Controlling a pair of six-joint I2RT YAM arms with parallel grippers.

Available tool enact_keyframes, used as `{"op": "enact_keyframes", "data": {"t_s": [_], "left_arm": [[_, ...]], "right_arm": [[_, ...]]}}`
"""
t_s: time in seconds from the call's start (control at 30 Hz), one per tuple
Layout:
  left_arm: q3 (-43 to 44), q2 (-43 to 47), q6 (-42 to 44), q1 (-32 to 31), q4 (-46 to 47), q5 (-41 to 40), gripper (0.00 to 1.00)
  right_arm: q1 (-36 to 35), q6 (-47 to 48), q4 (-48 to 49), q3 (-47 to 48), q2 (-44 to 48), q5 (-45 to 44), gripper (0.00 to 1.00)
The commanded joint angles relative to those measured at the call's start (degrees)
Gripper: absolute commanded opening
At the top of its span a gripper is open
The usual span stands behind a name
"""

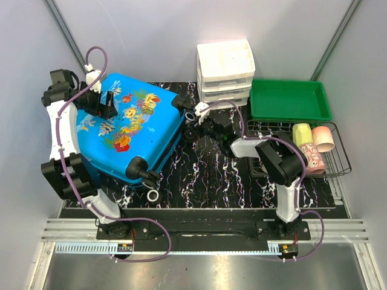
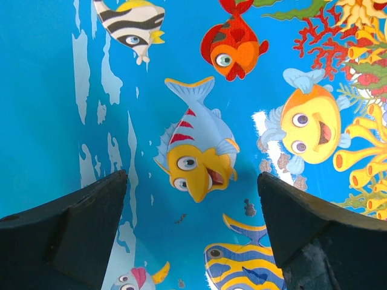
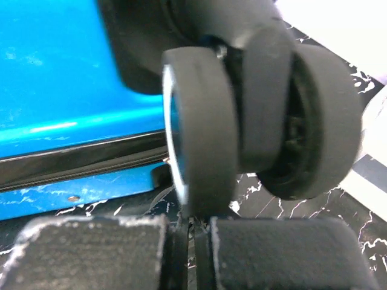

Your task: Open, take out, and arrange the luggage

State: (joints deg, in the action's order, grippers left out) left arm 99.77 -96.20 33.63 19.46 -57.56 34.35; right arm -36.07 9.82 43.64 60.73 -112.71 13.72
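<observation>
A black, white-veined table [image 1: 211,175] is being shown between pale grey walls. The luggage [image 1: 136,136] is being seen lying flat on it with the printed lid up. It is lying directly beneath the left fingers [image 1: 110,107] and reaching across to just in front of the right fingers [image 1: 196,128]. Its two shells are being shown closed together, the black zip line running along the blue side in the right wrist view.

The left fingers [image 2: 78,223] are being held wide open above the lid, with nothing between them. Whether their tips are touching the shell cannot be told. Between and just beyond them a yellow-faced fish [image 2: 196,160] is being framed on the print. An orange fish [image 2: 233,45] is being seen further ahead, and a round yellow fish [image 2: 308,124] ahead on the right.

The right fingers [image 3: 121,251] are being held fully closed, pad against pad, with nothing gripped. Just ahead of them a black double wheel [image 3: 202,121] at a corner of the luggage is being shown close up. Contact between it and the fingers cannot be judged.

Beyond the right fingers a white three-drawer organiser [image 1: 225,71] is being shown, with a green tray [image 1: 290,116] beside it on the right. Nearer, to the right of the same fingers, a wire basket [image 1: 341,160] is being seen holding a yellow-green cup [image 1: 301,134], a pink cup [image 1: 324,138] and a patterned cup [image 1: 313,158].
</observation>
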Motion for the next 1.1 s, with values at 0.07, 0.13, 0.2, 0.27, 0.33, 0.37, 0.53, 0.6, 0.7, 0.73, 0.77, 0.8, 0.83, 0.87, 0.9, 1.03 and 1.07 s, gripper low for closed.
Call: {"op": "enact_keyframes", "data": {"t_s": [0.07,0.13,0.2,0.27,0.33,0.37,0.53,0.6,0.7,0.73,0.77,0.8,0.83,0.87,0.9,1.03,1.07], "left_arm": [[-1.9,-5.7,-0.1,0.7,-10.0,-6.3,0.94],[-1.4,-6.3,0.5,0.8,-10.4,-6.4,0.94],[-0.6,-7.8,0.8,0.8,-11.3,-6.7,0.94],[1.5,-8.9,1.3,0.8,-12.7,-6.8,0.94],[3.8,-10.5,1.4,0.8,-13.5,-6.6,0.94],[4.6,-10.9,1.4,0.8,-14.4,-6.5,0.94],[7.9,-13.2,1.8,0.8,-15.8,-6.0,0.94],[8.5,-13.8,1.7,0.7,-16.3,-6.3,0.94],[9.2,-14.7,1.4,0.7,-16.5,-6.8,0.94],[9.2,-14.9,1.4,0.6,-16.5,-7.0,0.94],[9.2,-15.2,1.2,0.5,-16.5,-7.2,0.94],[9.2,-15.3,1.1,0.4,-16.5,-7.5,0.94],[9.0,-15.4,0.9,0.5,-16.4,-7.6,0.94],[9.0,-15.6,0.6,0.4,-16.4,-7.7,0.94],[8.8,-15.9,0.3,0.3,-16.4,-7.8,0.94],[8.6,-16.6,-0.9,0.1,-15.5,-8.5,0.93],[8.8,-16.6,-1.1,0.1,-15.3,-8.6,0.93]], "right_arm": [[6.7,-1.8,14.2,2.6,-3.2,-4.1,0.00],[8.5,-3.7,17.6,2.6,-4.8,-2.3,0.00],[9.5,-5.4,18.8,3.6,-6.1,-0.6,0.00],[11.1,-7.4,20.3,5.4,-8.0,2.4,0.00],[11.8,-8.9,21.2,7.0,-9.9,6.7,0.00],[12.4,-9.5,21.5,8.6,-10.6,8.5,0.00],[13.3,-15.5,25.3,13.5,-15.2,20.1,0.00],[13.4,-17.6,26.1,16.1,-16.8,22.0,0.00],[13.6,-19.8,27.1,19.9,-20.0,23.7,0.00],[13.7,-20.3,27.2,20.9,-21.7,23.7,0.00],[13.7,-21.4,27.3,23.0,-22.5,24.1,0.00],[13.8,-21.9,27.4,24.2,-23.3,24.5,0.00],[13.8,-22.4,27.5,25.2,-24.7,25.0,0.00],[13.8,-22.8,27.5,27.2,-25.5,25.2,0.00],[13.8,-23.0,27.5,28.2,-26.2,25.4,0.00],[13.8,-18.9,29.8,30.5,-28.5,21.4,0.00],[13.8,-14.8,30.0,30.2,-28.3,20.2,0.00]]}}
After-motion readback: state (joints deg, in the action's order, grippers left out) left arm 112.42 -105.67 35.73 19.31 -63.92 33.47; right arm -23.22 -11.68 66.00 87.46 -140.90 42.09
